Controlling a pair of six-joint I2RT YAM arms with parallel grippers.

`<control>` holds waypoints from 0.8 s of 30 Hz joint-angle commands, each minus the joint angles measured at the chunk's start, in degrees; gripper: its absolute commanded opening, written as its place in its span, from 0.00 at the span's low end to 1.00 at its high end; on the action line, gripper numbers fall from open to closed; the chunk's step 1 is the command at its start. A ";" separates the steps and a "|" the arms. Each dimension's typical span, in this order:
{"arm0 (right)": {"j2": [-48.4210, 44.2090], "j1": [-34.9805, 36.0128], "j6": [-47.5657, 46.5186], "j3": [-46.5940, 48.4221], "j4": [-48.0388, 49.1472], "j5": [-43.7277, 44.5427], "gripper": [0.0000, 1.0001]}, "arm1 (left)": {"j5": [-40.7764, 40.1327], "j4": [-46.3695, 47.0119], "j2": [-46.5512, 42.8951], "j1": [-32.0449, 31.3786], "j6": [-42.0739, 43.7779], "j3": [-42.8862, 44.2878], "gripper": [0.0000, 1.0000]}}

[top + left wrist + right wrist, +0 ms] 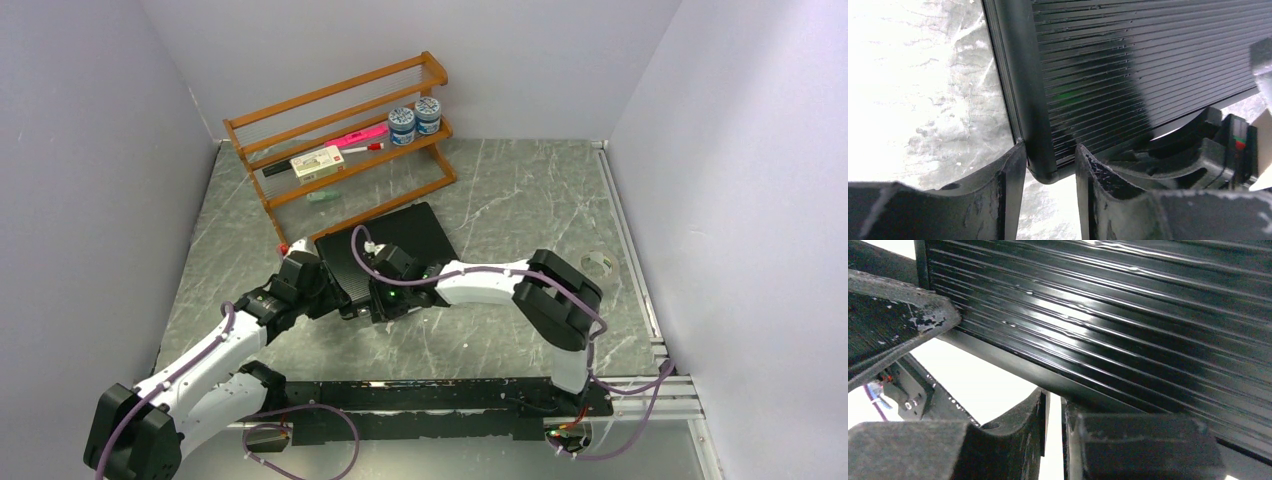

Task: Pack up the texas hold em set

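Observation:
The black ribbed briefcase [400,240] lies closed on the marble table, in front of the rack. My left gripper [325,290] is at its near left corner. In the left wrist view the fingers [1010,172] straddle the case's rounded corner rim [1035,115], and the left gripper [1048,150] is part open around it. My right gripper [375,300] is at the case's near edge, right beside the left one. In the right wrist view the right gripper [1053,397] is shut with only a thin slit, its tips just under the case's edge [1123,315]. Chips, cards and button discs are out of view.
The orange wooden rack [340,150] stands behind the case with two blue-and-white jars [415,118], a pink marker and a white box. A small red part of my left arm is by the case's left corner. A tape roll [600,263] sits at right near the metal rail.

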 commanded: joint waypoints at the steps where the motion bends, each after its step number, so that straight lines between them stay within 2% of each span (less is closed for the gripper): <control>1: -7.23 -1.18 -1.47 -4.29 7.98 6.77 0.18 | 0.13 -2.24 -0.42 -0.11 4.62 0.81 0.45; 5: -15.82 -1.17 -1.07 -7.77 6.00 11.23 0.20 | -3.37 -3.26 -2.55 -0.11 9.03 5.56 0.52; 9: -24.58 -1.25 -0.98 -7.84 -1.97 21.36 0.26 | -5.76 -3.07 -5.18 -0.11 14.70 9.92 0.64; 12: -29.82 -1.80 -2.03 -7.12 -7.46 27.32 0.39 | -7.16 -1.95 -7.54 -0.10 20.78 12.77 0.74; 16: -35.83 -2.42 -1.76 -3.88 -16.80 39.05 0.63 | -13.53 -3.13 -10.71 -0.11 27.75 17.68 0.88; 18: -38.57 -2.45 -0.31 -1.47 -21.94 46.48 0.68 | -17.46 -4.23 -12.15 -0.11 30.59 20.71 0.96; 21: -43.93 -2.45 2.06 0.18 -27.11 56.29 0.75 | -23.19 -5.98 -14.01 -0.11 33.91 25.16 0.96; 24: -49.78 -2.41 0.37 0.60 -28.17 61.62 0.98 | -28.19 -7.55 -15.53 -0.10 37.13 29.21 0.96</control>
